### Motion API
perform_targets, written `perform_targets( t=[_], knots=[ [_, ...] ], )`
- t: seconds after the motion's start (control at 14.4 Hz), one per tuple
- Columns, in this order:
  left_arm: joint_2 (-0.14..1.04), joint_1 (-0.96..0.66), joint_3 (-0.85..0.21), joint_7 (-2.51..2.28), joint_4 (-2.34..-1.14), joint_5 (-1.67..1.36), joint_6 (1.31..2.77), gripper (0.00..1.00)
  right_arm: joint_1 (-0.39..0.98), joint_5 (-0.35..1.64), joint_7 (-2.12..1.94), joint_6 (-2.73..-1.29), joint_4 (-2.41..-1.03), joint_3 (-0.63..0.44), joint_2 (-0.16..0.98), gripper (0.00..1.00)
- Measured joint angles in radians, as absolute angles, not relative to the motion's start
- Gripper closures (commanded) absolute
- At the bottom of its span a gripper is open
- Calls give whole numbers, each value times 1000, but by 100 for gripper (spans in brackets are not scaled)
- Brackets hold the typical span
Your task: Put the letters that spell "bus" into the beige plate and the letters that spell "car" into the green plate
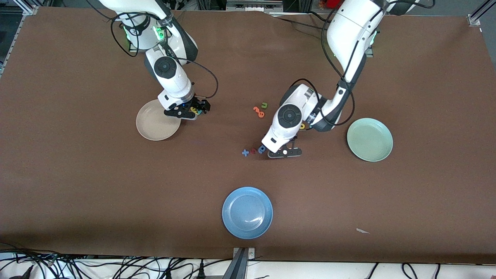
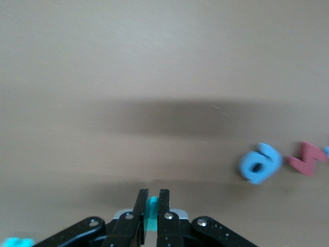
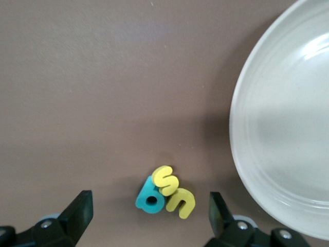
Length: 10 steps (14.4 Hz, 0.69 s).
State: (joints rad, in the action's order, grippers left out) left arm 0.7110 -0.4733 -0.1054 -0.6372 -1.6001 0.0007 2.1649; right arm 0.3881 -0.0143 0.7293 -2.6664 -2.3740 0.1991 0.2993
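My left gripper (image 1: 285, 152) (image 2: 152, 193) sits low over the middle of the table, shut on a teal foam letter (image 2: 152, 210) whose shape I cannot read. A blue rounded letter (image 2: 260, 163) (image 1: 262, 149) and a red piece (image 2: 307, 158) lie just beside it. A yellow letter (image 1: 302, 126) peeks out from under the left arm. The green plate (image 1: 369, 139) is empty. My right gripper (image 1: 192, 110) (image 3: 149, 201) hangs open over the teal "b" (image 3: 150, 197), yellow "s" (image 3: 166, 179) and yellow "u" (image 3: 181, 202), which are bunched together right next to the empty beige plate (image 1: 153, 124) (image 3: 277, 118).
Orange pieces (image 1: 258, 111) and a green "u" (image 1: 264, 105) lie farther from the front camera than the left gripper. A blue cross (image 1: 245, 152) sits by the red piece. A blue plate (image 1: 247, 212) stands near the front edge, a white scrap (image 1: 362, 231) beside it.
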Motion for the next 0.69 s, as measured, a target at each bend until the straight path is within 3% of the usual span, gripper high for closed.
perform_targets(
  t=[0.48, 0.69],
  knots=[
    [618, -248, -101, -274, -1604, 2, 1920, 100, 388, -28, 728, -2744, -2387, 200, 348, 16],
    [570, -154, -104, -180, -1645, 84, 1911, 100, 388, -51, 728, -2765, -2395, 200, 358, 48]
  ],
)
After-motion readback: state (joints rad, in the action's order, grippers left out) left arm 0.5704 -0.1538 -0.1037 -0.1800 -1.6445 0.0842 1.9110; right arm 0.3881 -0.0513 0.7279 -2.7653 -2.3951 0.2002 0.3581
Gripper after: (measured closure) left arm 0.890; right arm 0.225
